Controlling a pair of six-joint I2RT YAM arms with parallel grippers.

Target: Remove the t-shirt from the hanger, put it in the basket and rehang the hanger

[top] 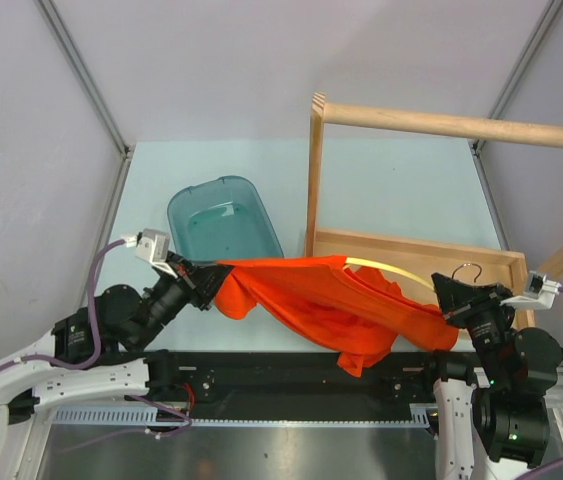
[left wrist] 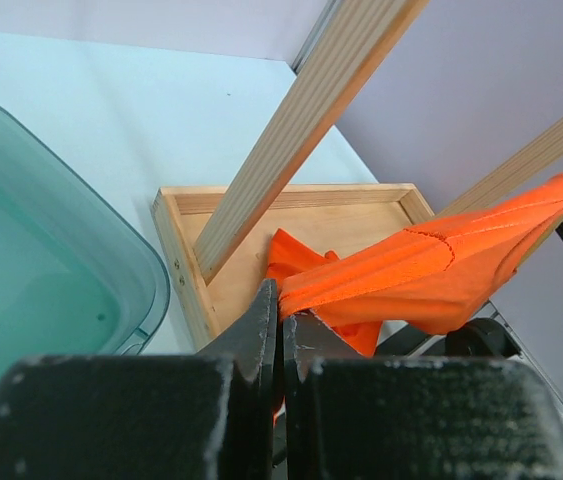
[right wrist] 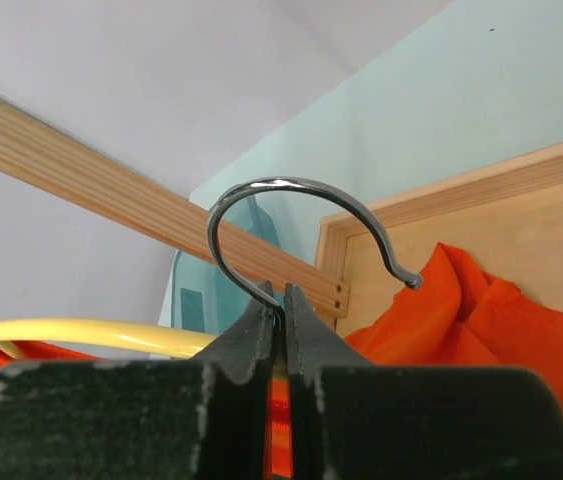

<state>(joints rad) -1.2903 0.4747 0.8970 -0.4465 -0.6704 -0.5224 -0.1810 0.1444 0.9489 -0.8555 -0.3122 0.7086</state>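
Note:
The orange t-shirt (top: 326,305) hangs stretched between my two grippers above the table's near edge. My left gripper (top: 204,281) is shut on the shirt's left edge; the left wrist view shows the fabric (left wrist: 431,270) pinched at the fingertips (left wrist: 283,310). The pale-yellow hanger (top: 386,270) shows as a curved arm rising out of the shirt toward the right. My right gripper (top: 454,295) is shut on the base of its grey wire hook (right wrist: 291,215), with the yellow arm (right wrist: 81,335) to its left. Most of the hanger is hidden inside the shirt.
A light-wood rack stands at the right: a flat tray base (top: 411,255), an upright post (top: 314,170) and a top rod (top: 451,125). A teal plastic bin (top: 223,225) sits behind the left gripper. Frame posts bound the table.

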